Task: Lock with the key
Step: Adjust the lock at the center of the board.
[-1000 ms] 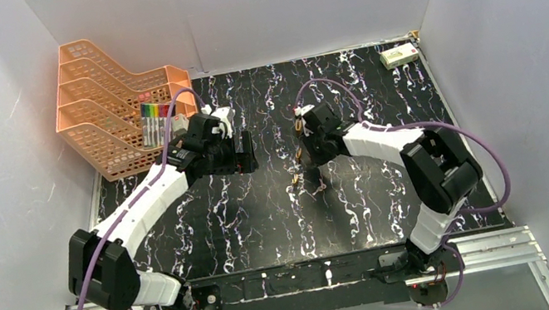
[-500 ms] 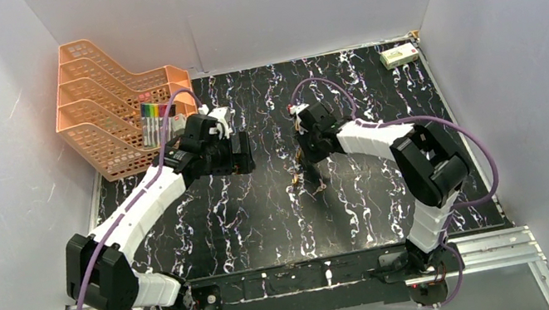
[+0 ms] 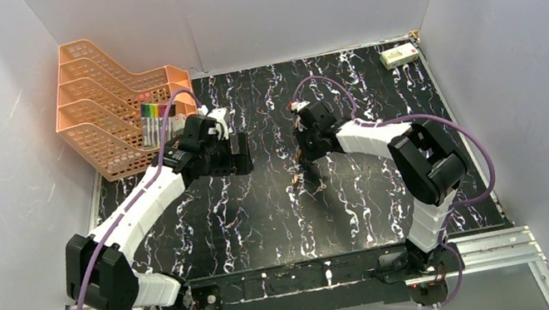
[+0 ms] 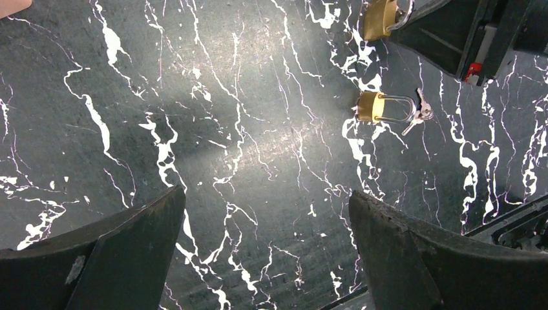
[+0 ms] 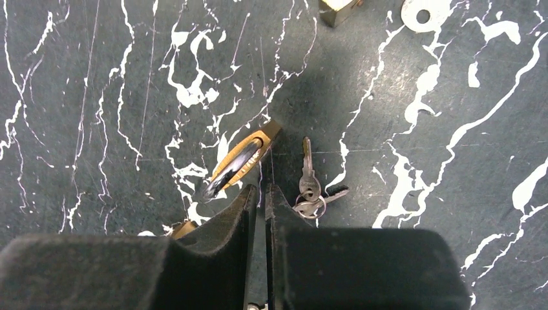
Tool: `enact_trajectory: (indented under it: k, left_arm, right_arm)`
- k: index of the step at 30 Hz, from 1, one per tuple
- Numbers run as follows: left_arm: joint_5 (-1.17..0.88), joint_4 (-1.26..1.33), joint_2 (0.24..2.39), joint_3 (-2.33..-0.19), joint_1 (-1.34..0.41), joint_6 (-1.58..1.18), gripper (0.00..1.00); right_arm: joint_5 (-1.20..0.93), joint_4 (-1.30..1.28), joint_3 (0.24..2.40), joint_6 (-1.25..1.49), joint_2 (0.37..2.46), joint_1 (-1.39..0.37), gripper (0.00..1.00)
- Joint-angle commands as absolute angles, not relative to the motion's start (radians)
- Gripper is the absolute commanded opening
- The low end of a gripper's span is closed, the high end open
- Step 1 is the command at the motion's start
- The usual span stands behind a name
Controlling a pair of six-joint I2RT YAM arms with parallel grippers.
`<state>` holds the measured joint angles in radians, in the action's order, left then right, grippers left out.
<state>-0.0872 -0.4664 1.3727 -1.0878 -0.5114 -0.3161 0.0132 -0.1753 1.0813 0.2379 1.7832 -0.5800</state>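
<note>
Locking barely begun: keys (image 5: 310, 187) lie untouched.
Right gripper (image 5: 258, 192) is shut beside a brass padlock (image 5: 242, 161), keys at its three o'clock; left gripper (image 4: 263, 197) gapes empty.

Legible text, brands, numbers, signs: none in any view. Items carrying print too small or blurred to read: small box (image 3: 399, 56), upper right of the overhead frame, pale label with a green patch, no lettering resolvable; pack of coloured pens (image 3: 152, 120), left of centre in the overhead frame, against the orange trays (image 3: 102, 91), packaging print not resolvable. Brass padlock (image 4: 371, 106), upper right of the left wrist frame: face too blurred to tell any stamp. Keys (image 5: 309, 188), centre of the right wrist frame: no cut number or maker's mark can be made out.
</note>
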Motion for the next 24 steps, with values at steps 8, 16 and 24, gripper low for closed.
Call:
enact_trajectory:
  k: [8, 16, 24]
  left_arm:
    - [-0.086, -0.492, 1.341, -1.097, -0.499, -0.300, 0.98]
    - [-0.082, -0.492, 1.336, -1.091, -0.492, -0.298, 0.98]
    - [-0.080, -0.493, 1.327, -1.083, -0.484, -0.295, 0.98]
  right_arm:
    - [0.006, -0.075, 1.089, 0.350, 1.804, -0.558, 0.18]
    - [-0.037, -0.066, 1.109, 0.365, 1.834, -0.554, 0.17]
    - [-0.033, -0.071, 1.095, 0.366, 1.815, -0.549, 0.17]
